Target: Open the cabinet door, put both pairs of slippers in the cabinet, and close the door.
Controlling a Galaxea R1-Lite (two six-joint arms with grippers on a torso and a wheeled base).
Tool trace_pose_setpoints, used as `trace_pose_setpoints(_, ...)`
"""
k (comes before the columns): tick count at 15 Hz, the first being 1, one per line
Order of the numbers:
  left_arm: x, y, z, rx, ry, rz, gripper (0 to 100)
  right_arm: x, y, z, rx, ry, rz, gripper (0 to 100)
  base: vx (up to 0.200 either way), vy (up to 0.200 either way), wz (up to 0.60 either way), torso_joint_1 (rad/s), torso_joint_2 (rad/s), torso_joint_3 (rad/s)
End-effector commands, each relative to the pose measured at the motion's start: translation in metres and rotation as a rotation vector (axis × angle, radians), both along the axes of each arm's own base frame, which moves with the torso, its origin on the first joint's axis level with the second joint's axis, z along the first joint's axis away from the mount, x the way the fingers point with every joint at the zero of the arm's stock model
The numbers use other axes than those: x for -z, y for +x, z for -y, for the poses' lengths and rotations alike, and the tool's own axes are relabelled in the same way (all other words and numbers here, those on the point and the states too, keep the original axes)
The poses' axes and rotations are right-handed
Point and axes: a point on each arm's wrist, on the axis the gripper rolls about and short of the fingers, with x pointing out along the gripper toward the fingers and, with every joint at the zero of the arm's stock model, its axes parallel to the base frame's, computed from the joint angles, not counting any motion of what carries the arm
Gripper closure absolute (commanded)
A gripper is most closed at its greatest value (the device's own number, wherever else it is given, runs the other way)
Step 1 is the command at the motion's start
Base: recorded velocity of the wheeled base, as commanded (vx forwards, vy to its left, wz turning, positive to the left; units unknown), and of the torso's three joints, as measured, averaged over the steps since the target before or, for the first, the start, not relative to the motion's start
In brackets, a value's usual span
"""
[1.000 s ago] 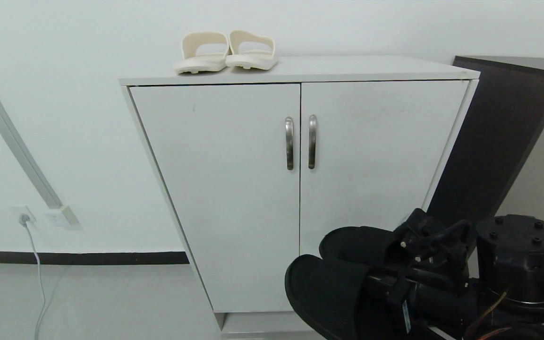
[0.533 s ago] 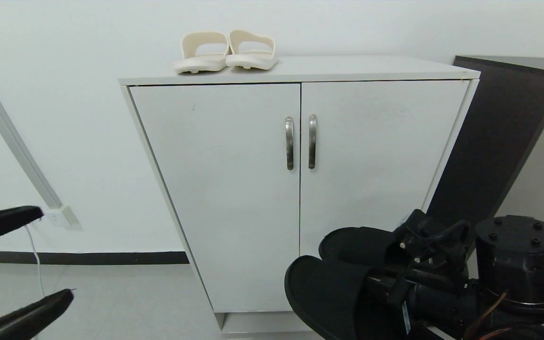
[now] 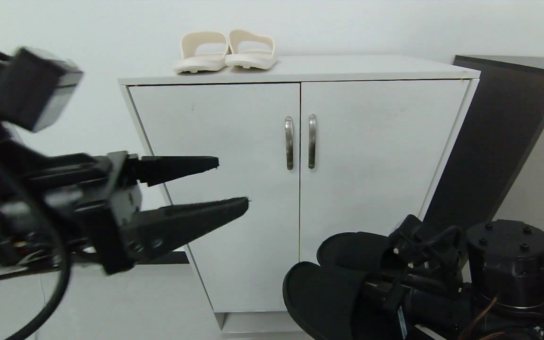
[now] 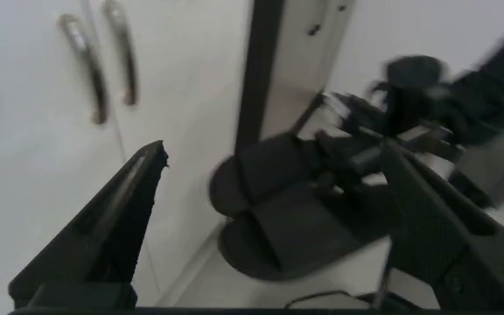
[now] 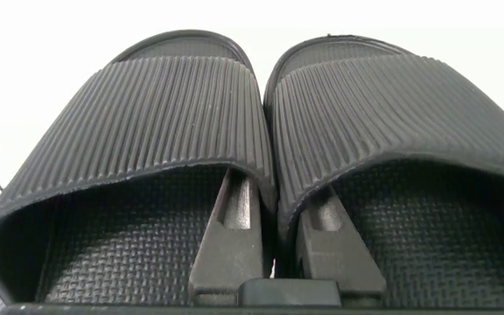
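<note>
Closed doors (image 3: 376,156) on white cabinet (image 3: 371,68), dark cabinet (image 3: 498,141) beside

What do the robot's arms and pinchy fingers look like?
Both are black. The left gripper has two long, flat fingers that taper to points, a boxy block above them, and looping black cables. The right gripper has grooved dark fingers. Its arm has a round black joint with bolts.

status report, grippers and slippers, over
Left gripper open before the left door, short of the handles. Right gripper shut on black slippers. Cabinet shut, cream slippers on top.
</note>
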Motion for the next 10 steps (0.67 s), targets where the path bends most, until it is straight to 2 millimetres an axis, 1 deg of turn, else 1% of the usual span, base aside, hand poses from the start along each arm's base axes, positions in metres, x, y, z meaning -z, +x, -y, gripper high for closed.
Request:
trace_pose_setpoints(1,0.012,0.030,0.039,0.022,0.023,-0.052,0,0.002,0.000,-0.002,-0.006,-0.005,-0.005,100,0.000,0.000,0.00,0.000,0.00,0.000)
trace_pose_setpoints(2,0.014,0.038,0.061,-0.002,0.026,-0.056,0,0.002,-0.001,-0.002,-0.006,-0.004,-0.008,100,0.000,0.000,0.00,0.000,0.00,0.000)
trace_pose_setpoints(3,0.014,0.041,0.078,0.002,0.013,-0.071,0,0.003,0.000,-0.002,-0.005,-0.007,-0.010,100,0.000,0.000,0.00,0.000,0.00,0.000)
trace_pose_setpoints(4,0.013,0.043,0.086,0.007,0.004,-0.082,0,0.003,0.000,-0.002,-0.005,-0.007,-0.010,100,0.000,0.000,0.00,0.000,0.00,0.000)
trace_pose_setpoints(5,0.012,0.048,0.105,0.031,-0.014,-0.109,0,0.004,0.000,-0.002,-0.006,-0.010,-0.013,100,0.000,0.000,0.00,0.000,0.00,0.000)
trace_pose_setpoints(8,0.012,0.061,0.126,0.096,-0.020,-0.127,0,0.007,0.000,-0.003,-0.007,-0.019,-0.021,100,0.000,0.000,0.00,0.000,0.00,0.000)
trace_pose_setpoints(10,0.004,0.071,0.134,0.144,-0.078,-0.194,0,0.007,0.000,-0.002,-0.007,-0.017,-0.019,100,0.000,0.000,0.00,0.000,0.00,0.000)
